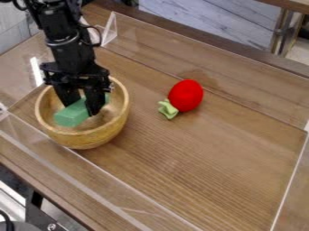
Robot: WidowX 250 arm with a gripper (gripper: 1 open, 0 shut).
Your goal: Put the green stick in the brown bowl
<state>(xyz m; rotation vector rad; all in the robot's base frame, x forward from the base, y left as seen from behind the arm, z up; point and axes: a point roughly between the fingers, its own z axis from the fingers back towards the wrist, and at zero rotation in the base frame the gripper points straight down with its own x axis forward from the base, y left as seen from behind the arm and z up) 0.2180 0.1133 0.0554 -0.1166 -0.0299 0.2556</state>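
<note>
Wood-grain bench (pixel 205 171), walled by clear panels, carries the bowl (pixel 107 129) near its left edge. Above the bowl's hollow, the claw (pixel 79 106) is clamped on the stick (pixel 72 115). Right of the bowl lies a red toy (pixel 183 94).

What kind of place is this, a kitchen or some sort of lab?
Probably a robot test bench: a wooden table fenced by clear walls, with a wooden bowl and a red toy fruit.

Gripper (pixel 79 96) clamps green stick (pixel 72 115) inside brown bowl (pixel 107 128) (pointing down).
</note>
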